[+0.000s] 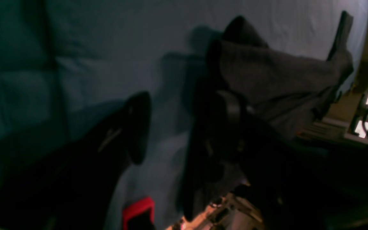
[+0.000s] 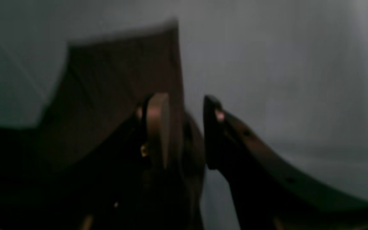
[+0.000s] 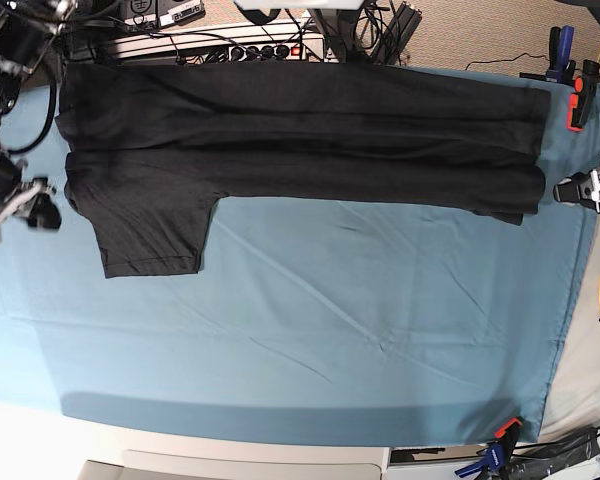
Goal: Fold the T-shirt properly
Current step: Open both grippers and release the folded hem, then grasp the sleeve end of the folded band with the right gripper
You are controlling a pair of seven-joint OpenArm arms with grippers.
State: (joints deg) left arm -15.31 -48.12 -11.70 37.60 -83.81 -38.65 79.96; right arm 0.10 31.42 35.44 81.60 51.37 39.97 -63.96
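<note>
Holds nothing in the left claw (image 1: 184, 108), jaws apart above the sheet (image 1: 75, 64), with the shirt (image 1: 276, 80) bunched just beside and beyond one finger. Stands open too at the right claw (image 2: 185, 105), shirt corner lying behind one finger, bare sheet beyond the other.

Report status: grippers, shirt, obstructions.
Left gripper open, right gripper open, both off the cloth. Dark charcoal T-shirt flat on teal sheet, one sleeve unfolded. Nothing obstructing.
</note>
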